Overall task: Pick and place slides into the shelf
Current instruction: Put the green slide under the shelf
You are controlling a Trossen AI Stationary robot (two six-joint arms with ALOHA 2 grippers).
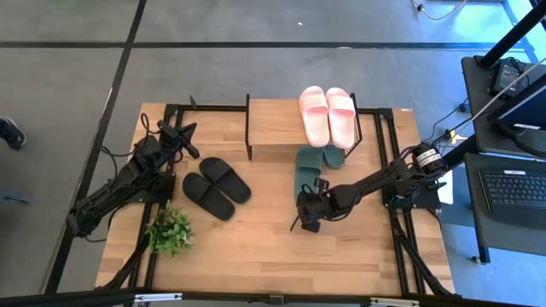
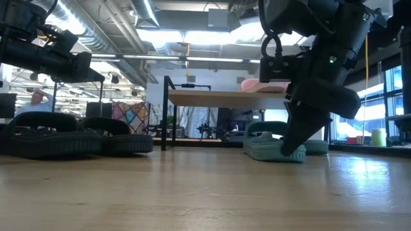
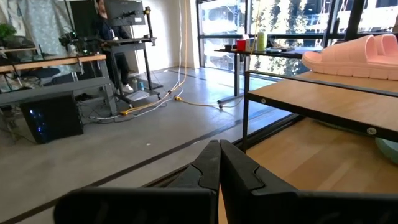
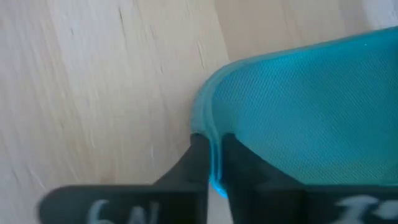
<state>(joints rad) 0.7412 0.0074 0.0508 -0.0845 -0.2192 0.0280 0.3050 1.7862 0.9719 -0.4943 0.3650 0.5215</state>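
The right gripper (image 4: 214, 165) pinches the green slide's (image 1: 307, 173) heel rim between its fingers, just before the shelf (image 1: 275, 128); push it under squarely, keeping the grip low. Left gripper (image 3: 219, 165) waits, fingers together

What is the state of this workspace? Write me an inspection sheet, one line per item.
Surface: wooden table, bare toward the front edge.
Job's things: pink slides lie on top of the shelf; black slides lie on the table left of centre; one green slide is partly under the shelf, the other green slide sticks out in front of it.
Clutter: small green plant at the front left.
Grippers: right pincer shut on the green slide's rim; left pincer shut, empty, raised at the table's left.
Cables: black leads by the left arm's base.
Surroundings: laptop on a side stand at right; a person at a far desk.
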